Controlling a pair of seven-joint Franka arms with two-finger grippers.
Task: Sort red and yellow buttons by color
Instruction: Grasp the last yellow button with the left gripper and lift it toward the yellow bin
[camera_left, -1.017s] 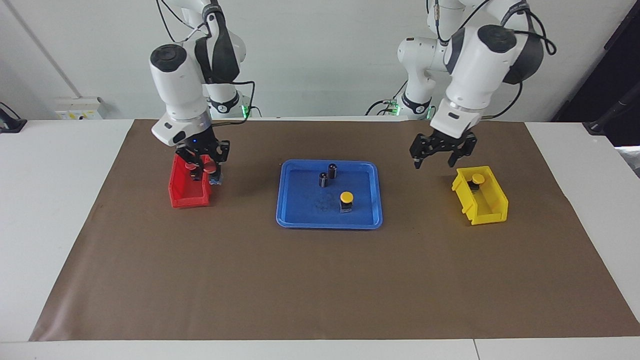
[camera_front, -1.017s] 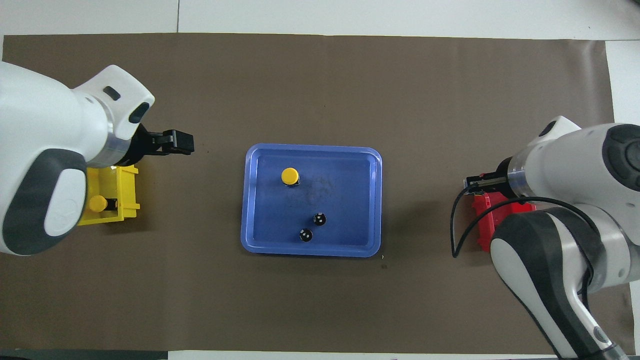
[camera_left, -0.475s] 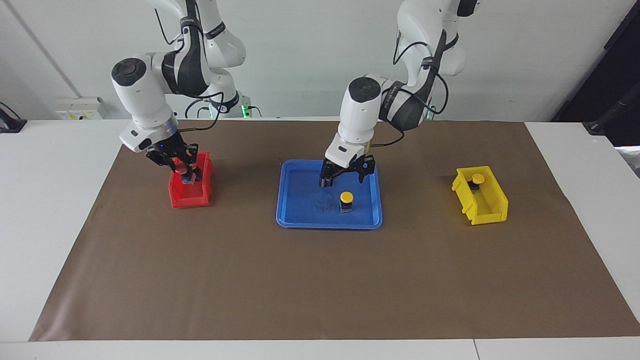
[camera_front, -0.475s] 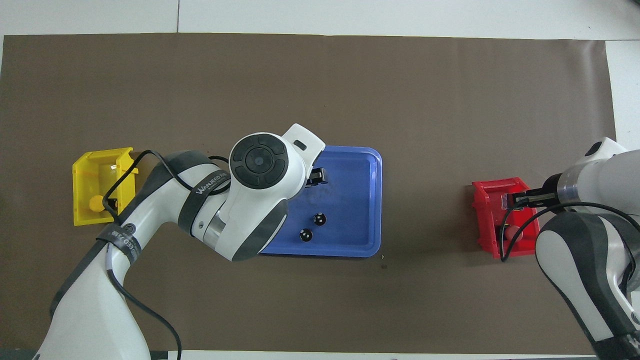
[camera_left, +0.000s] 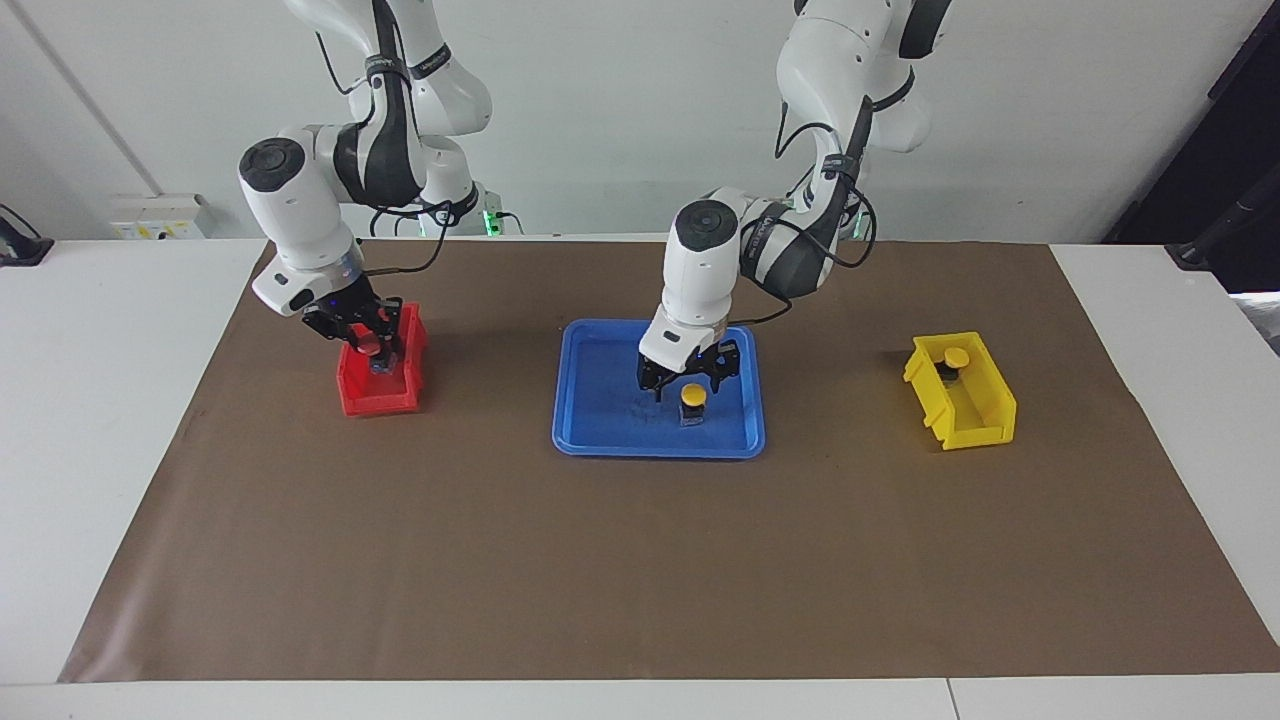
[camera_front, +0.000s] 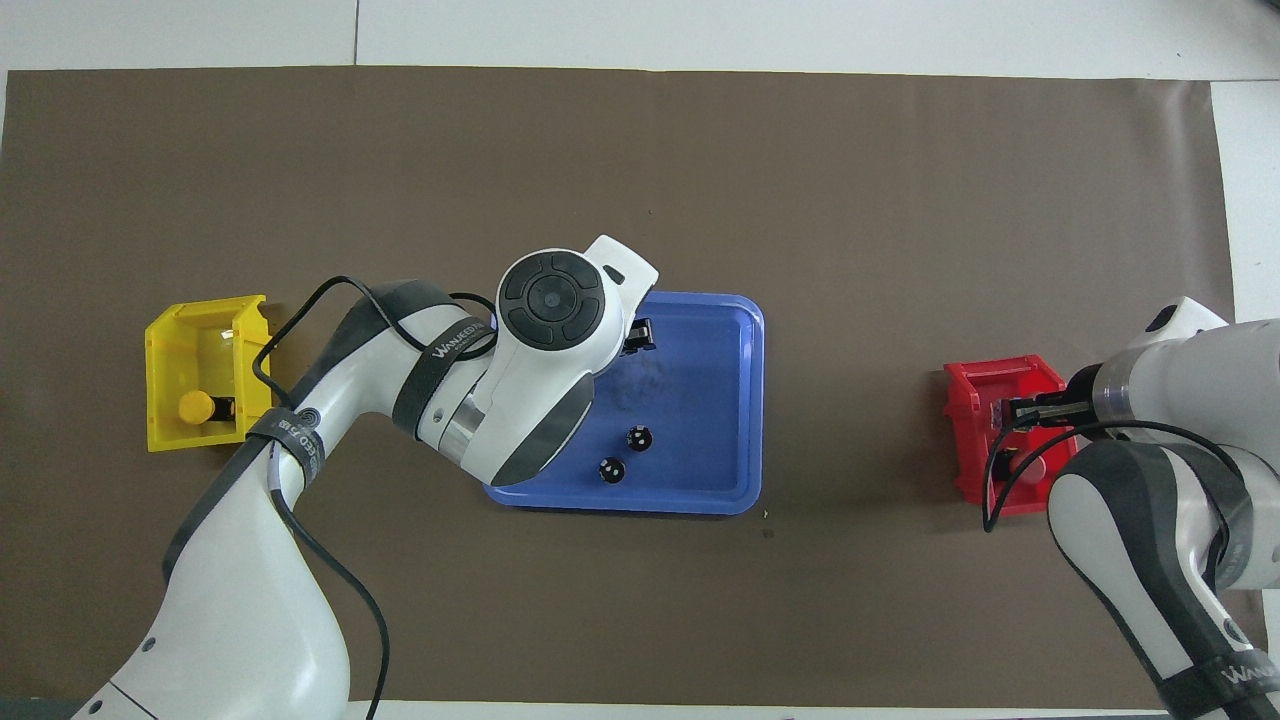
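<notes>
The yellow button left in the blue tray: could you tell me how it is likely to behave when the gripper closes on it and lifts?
The yellow button looks rigid, so it probably won't deform. It stands upright on a narrow black base in the blue tray, so an off-centre touch from the left gripper might tip it. Its domed cap looks smooth and could slip; the boxy base seems the safer hold.

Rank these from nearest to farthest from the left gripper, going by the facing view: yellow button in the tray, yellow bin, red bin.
1. Yellow button, in the blue tray, right under the left gripper.
2. Yellow bin, at the left arm's end.
3. Red bin, at the right arm's end.
</notes>
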